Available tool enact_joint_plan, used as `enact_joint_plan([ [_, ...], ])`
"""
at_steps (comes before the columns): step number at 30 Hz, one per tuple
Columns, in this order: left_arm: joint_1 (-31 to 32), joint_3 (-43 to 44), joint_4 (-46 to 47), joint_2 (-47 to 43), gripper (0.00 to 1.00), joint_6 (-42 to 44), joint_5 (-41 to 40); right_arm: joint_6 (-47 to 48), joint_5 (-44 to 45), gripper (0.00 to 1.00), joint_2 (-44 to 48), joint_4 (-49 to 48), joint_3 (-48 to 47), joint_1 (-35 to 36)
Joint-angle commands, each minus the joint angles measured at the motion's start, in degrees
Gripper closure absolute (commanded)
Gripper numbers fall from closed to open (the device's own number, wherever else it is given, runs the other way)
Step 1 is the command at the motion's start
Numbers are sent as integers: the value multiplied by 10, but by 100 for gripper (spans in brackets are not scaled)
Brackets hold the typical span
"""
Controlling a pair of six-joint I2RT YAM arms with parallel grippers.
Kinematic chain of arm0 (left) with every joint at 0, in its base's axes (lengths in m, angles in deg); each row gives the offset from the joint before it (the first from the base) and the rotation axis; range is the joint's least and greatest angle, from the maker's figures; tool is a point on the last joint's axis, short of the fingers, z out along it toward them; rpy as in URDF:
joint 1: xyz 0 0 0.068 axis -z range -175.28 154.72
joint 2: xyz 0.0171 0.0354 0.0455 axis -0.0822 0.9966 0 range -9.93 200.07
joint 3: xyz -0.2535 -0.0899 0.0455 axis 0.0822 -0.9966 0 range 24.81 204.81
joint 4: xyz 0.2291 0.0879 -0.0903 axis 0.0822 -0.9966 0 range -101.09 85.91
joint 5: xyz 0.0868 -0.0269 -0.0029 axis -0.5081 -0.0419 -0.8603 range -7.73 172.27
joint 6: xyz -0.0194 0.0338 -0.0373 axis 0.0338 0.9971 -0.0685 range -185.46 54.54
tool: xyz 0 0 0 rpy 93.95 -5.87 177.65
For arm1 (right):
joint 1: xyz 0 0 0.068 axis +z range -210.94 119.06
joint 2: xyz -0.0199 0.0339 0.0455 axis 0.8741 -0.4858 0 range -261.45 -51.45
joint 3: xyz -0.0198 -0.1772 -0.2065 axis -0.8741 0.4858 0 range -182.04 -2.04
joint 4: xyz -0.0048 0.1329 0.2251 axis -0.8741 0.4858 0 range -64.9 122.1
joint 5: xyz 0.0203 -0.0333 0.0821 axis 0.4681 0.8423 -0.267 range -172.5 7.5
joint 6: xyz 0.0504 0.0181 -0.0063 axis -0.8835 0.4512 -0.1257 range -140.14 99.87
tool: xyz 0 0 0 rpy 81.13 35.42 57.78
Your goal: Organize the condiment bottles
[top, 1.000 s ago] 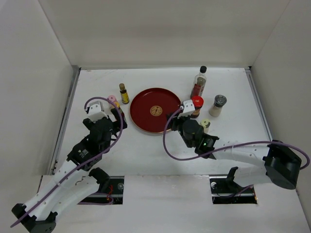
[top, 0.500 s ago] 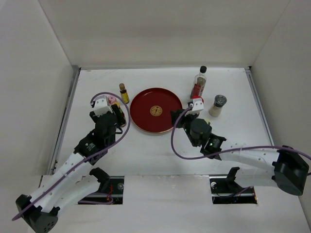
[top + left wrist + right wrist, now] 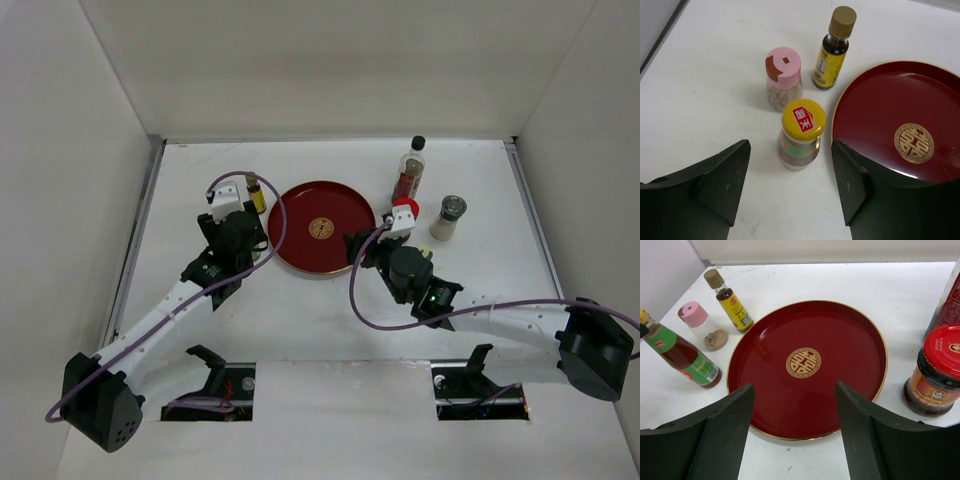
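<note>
White walls box in a matte white table (image 3: 300, 300), where a round, glossy red tray (image 3: 300, 215) with a gold emblem sits mid-table, toward the far edge. Seven bottles show. Three cluster off the tray's left side: a slim yellow bottle (image 3: 834, 50) with a tan cap, a clear pink-capped shaker (image 3: 783, 80) and a red sauce bottle (image 3: 800, 135) with a yellow lid and green label. Four stand off its right side: a tall clear bottle (image 3: 410, 170) with a black cap nearest the far edge, a squat red-lidded jar (image 3: 935, 370) just beside the rim, a small one with a pale yellow lid, and a grey-topped shaker (image 3: 448, 217) toward the right edge. The left gripper (image 3: 790, 150), fingers spread wide, has the sauce bottle between its black fingertips, touching neither. The right gripper (image 3: 795, 386) hangs spread and empty at the tray's near rim. Against a second ago, the left arm has reached farther toward the far edge to frame the sauce bottle. The right arm has barely shifted.
</note>
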State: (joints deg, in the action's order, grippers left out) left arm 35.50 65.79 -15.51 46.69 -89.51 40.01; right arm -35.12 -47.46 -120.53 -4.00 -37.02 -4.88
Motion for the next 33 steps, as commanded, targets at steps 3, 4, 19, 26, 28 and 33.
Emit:
enact_joint_plan([
  [3,-22,36,87,32,42,18,12,0,-34,26,-5,-32,-11,1],
  [4,-26,41,92,40,44,20,17,-1,-38,26,-5,-32,-11,1],
  [19,-35,51,107,76,74,21,20,-7,-53,24,39,-32,12,-19],
  [26,-24,74,87,11,81,31,1,-10,-53,24,47,-32,16,-25],
  [28,-17,92,76,0,81,46,-3,-10,-53,24,48,-34,17,-26],
  [33,26,137,75,9,82,53,-7,-12,-49,24,48,-39,19,-29],
])
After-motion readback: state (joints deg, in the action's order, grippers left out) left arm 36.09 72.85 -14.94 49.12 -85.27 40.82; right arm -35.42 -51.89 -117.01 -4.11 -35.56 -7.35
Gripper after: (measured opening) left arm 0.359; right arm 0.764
